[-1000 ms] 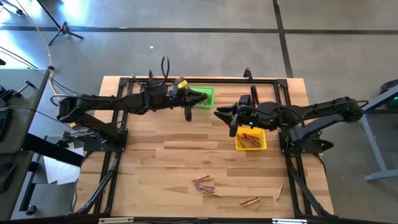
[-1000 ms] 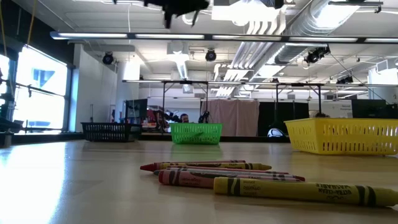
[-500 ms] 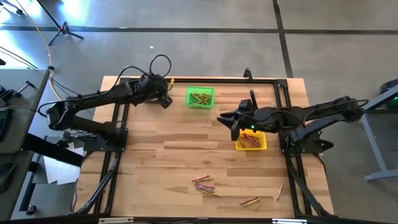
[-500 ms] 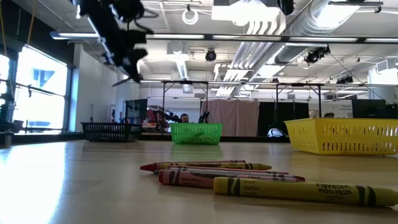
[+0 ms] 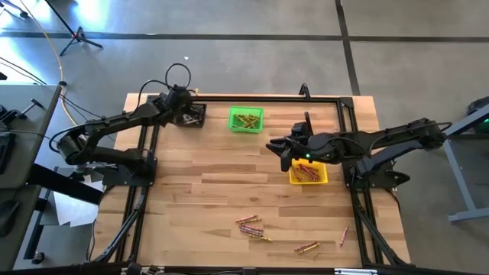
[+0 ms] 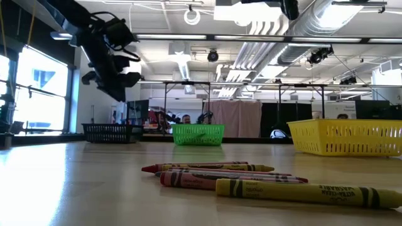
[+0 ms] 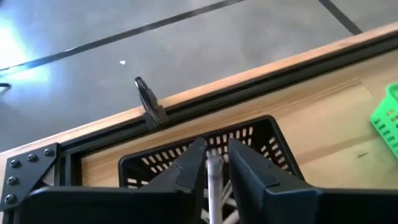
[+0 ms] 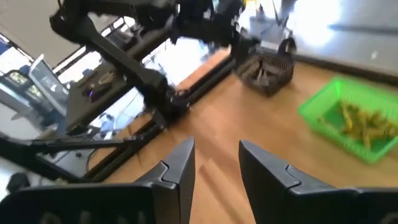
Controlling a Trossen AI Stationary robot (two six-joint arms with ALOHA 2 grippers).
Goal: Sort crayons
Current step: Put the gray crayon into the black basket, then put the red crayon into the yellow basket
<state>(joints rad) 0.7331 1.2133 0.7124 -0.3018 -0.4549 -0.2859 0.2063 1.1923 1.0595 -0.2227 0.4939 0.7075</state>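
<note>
My left gripper (image 5: 188, 114) hangs over the black bin (image 5: 192, 115) at the table's far left corner. In the left wrist view a greyish crayon (image 7: 213, 180) stands in the narrow gap between the fingers of my left gripper (image 7: 216, 149), above the black bin (image 7: 261, 134). My right gripper (image 5: 276, 145) hovers open and holds nothing beside the yellow bin (image 5: 308, 173), which has reddish crayons in it. Loose crayons (image 5: 252, 227) lie flat near the table's front edge. In the low view these crayons (image 6: 251, 179) fill the foreground. My left gripper has the greyish crayon (image 7: 213, 168) upright between its two fingers, which slant down over the black bin. The gap looks a little wider than the crayon. I cannot tell whether the fingers touch it.
A green bin (image 5: 246, 119) with yellowish crayons stands at the far middle. Two more crayons lie at the front right, one (image 5: 307, 247) nearer the middle and one (image 5: 344, 235) nearer the edge. A black frame (image 5: 145, 153) runs along the table's edges. Bare wood lies in the table's middle.
My left gripper has swung from above the green bin toward the table's left edge. It has come down and tipped its fingers downward, and now stands over the black bin.
</note>
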